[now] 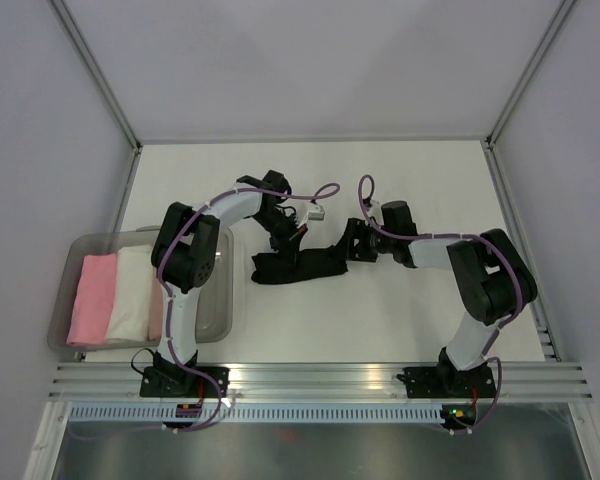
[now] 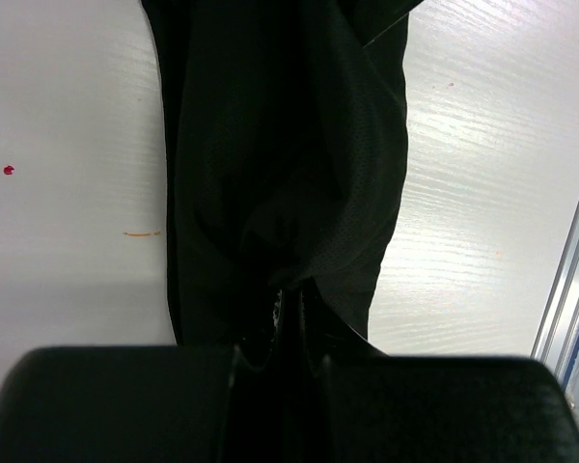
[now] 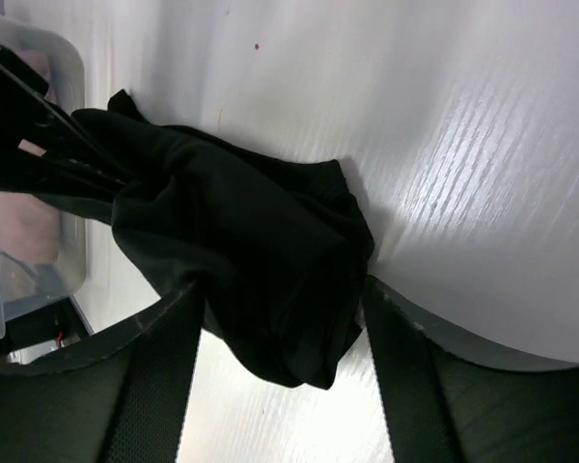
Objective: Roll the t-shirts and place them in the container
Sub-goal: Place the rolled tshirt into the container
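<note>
A black t-shirt (image 1: pixel 300 266) lies bunched in a long strip on the white table between my two arms. My left gripper (image 1: pixel 283 243) is shut on it near the middle; in the left wrist view the black cloth (image 2: pixel 289 145) hangs away from the pinched fingertips of the gripper (image 2: pixel 291 307). My right gripper (image 1: pixel 352 243) stands open at the strip's right end. In the right wrist view the rolled black bundle (image 3: pixel 251 241) sits between the wide-set fingers (image 3: pixel 405 376) of the gripper (image 3: pixel 282 333). Pink (image 1: pixel 92 298), white (image 1: pixel 130 292) and peach (image 1: pixel 156 310) rolls lie in the bin.
A clear plastic bin (image 1: pixel 220 330) stands at the left of the table, and its corner (image 3: pixel 58 58) shows in the right wrist view. Aluminium rails (image 1: pixel 320 375) run along the near edge, and grey walls enclose the table on three sides.
</note>
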### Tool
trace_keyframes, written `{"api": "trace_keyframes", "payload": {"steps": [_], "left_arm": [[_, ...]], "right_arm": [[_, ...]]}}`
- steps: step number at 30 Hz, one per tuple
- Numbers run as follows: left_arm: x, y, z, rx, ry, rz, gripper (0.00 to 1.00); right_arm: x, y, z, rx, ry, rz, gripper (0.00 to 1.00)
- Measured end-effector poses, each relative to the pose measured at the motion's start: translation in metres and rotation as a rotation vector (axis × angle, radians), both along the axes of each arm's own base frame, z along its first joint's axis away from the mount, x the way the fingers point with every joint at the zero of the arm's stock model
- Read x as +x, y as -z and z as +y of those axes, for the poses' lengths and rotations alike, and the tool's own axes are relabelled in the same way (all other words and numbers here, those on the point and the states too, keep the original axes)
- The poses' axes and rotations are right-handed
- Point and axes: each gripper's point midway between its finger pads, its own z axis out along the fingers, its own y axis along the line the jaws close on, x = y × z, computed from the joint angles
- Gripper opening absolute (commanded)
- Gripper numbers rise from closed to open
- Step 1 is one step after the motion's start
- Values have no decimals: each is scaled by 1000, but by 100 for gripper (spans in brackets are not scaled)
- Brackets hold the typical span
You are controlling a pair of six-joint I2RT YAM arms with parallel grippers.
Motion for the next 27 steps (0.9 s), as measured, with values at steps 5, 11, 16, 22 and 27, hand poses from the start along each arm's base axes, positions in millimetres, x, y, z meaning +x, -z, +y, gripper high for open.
{"api": "trace_keyframes", "payload": {"steps": [5, 11, 16, 22, 27], "left_arm": [[1, 1, 1, 1, 11, -11, 10], [2, 2, 3, 4, 25, -26, 31], [13, 1, 11, 32, -1, -52, 54], [37, -14, 32, 95, -85, -118, 65], [33, -44, 50, 127, -116, -206, 98]], "right_arm": [[3, 8, 5, 26, 0, 20, 38], [2, 15, 7, 46, 19, 66, 3], [3, 14, 6, 53, 34, 79, 0], [1, 14, 4, 47, 35, 85, 0], [-1, 14, 3, 40, 36, 92, 0]]}}
